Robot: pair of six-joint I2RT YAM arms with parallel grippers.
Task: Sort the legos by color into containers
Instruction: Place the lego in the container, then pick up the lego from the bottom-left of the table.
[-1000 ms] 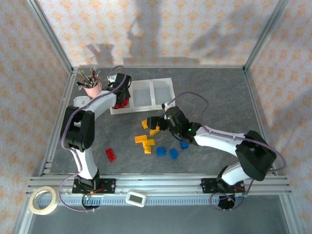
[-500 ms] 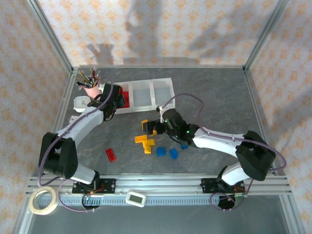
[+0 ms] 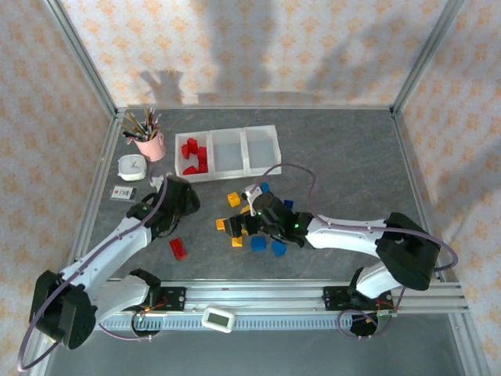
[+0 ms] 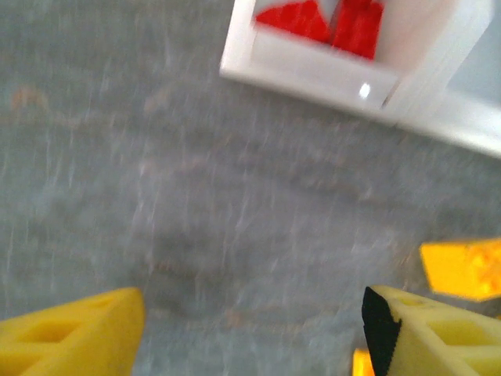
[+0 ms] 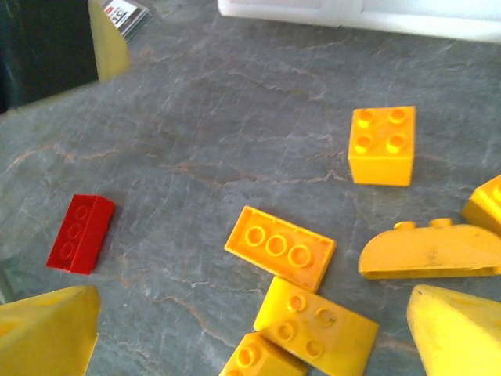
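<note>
Spreading widest in the overhead view, the grey desk carries everything; the containers sit toward 12 o'clock, with red legos heaped in the leftmost bin.

The left pincer hovers at 7 o'clock of that bin; in its wrist view the left pincer stands well open with only bare desk between its yellow fingers, gripping nothing. The right pincer hangs over the loose pile, and its wrist view shows the right pincer spread wide and holding nothing, yellow legos lying in the gap.

One red brick lies alone at 6 o'clock of the left pincer, behind the way it faces, its long axis running roughly 11 to 5 o'clock; the left arm looks the nearer one for it. Blue legos rest at 4 o'clock of the right pincer.

A small card at 9 o'clock of the left pincer bears print too small to read; no brand is legible.
</note>
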